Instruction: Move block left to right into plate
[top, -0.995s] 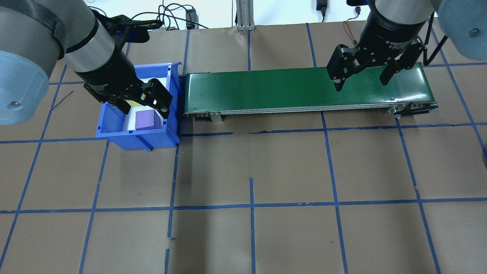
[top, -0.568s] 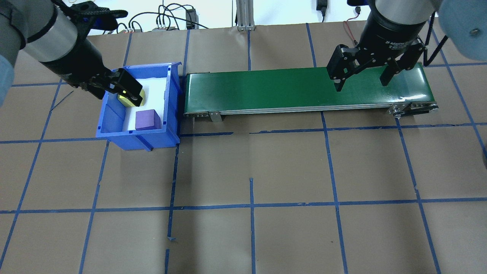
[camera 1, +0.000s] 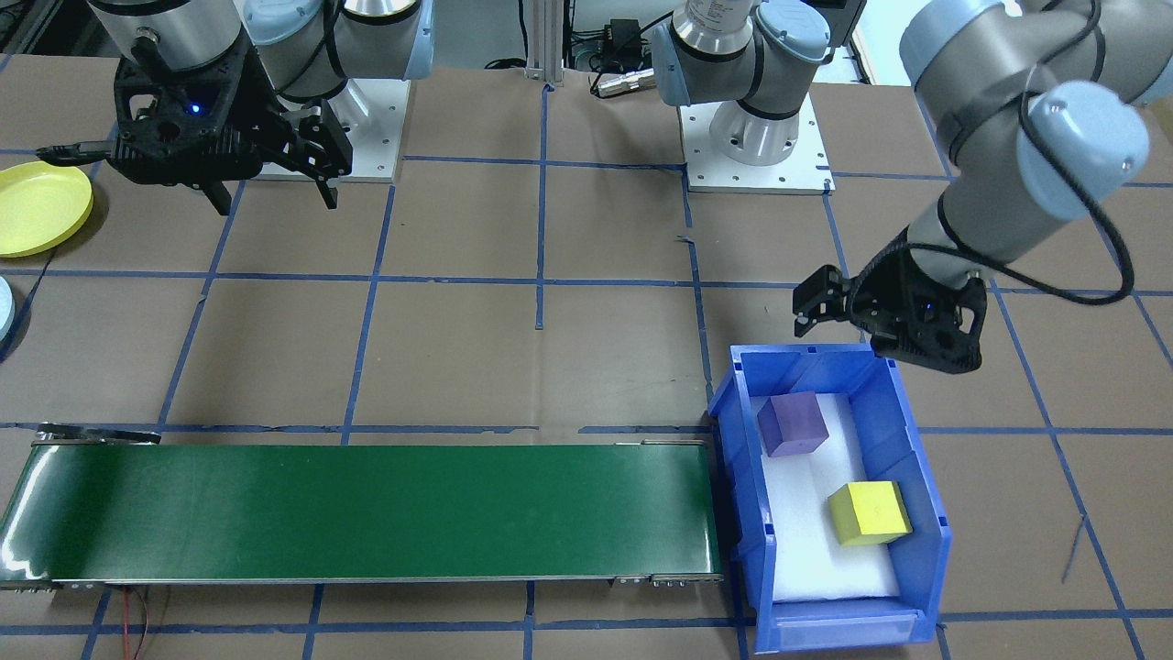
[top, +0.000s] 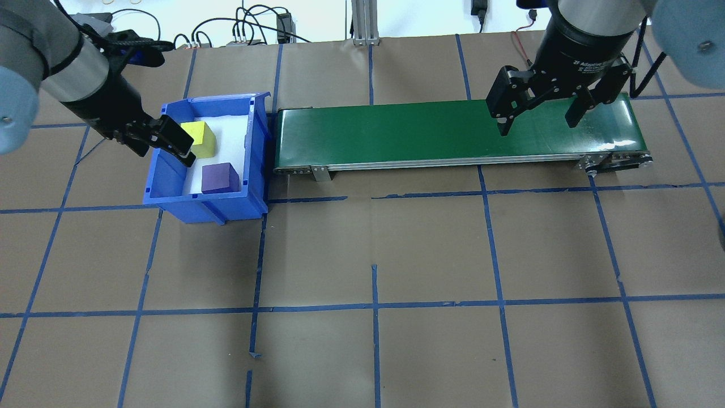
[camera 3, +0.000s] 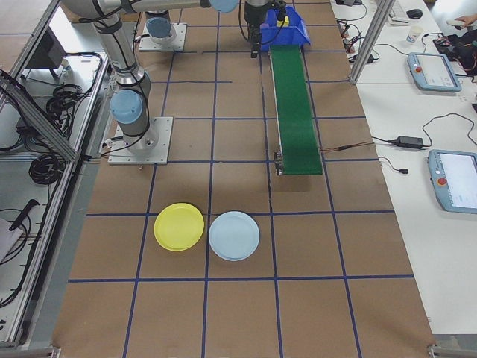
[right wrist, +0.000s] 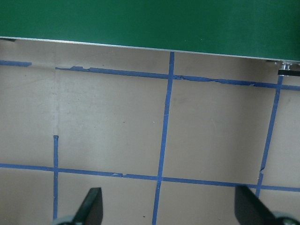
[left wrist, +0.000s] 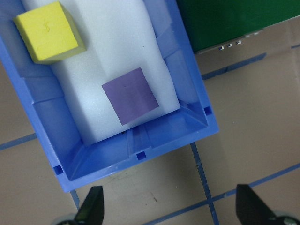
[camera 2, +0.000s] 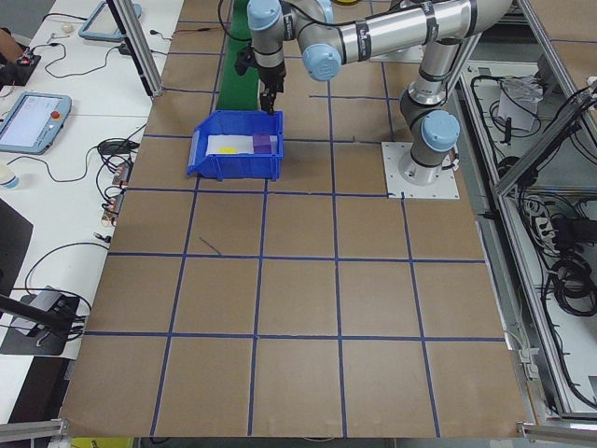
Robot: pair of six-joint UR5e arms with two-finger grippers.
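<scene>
Overhead exterior shows the left gripper [top: 161, 140], fingers spread and empty, at the outer wall of the blue plastic bin [top: 164, 190]; centre it squarely over the purple foam cube [top: 220, 178] or the yellow foam cube [top: 199, 138] beyond, clear of the walls. Farther off, the right gripper [top: 538, 119] waits spread over the table beside the green conveyor belt [top: 396, 133], and the round yellow plastic plate [camera 1: 37, 206] lies well apart.

Left tool [top: 170, 144] off yellow block [top: 201, 137]

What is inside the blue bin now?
The blue bin holds a white foam pad with a purple block and a yellow block on it. The floor under the pad is hidden.
</scene>
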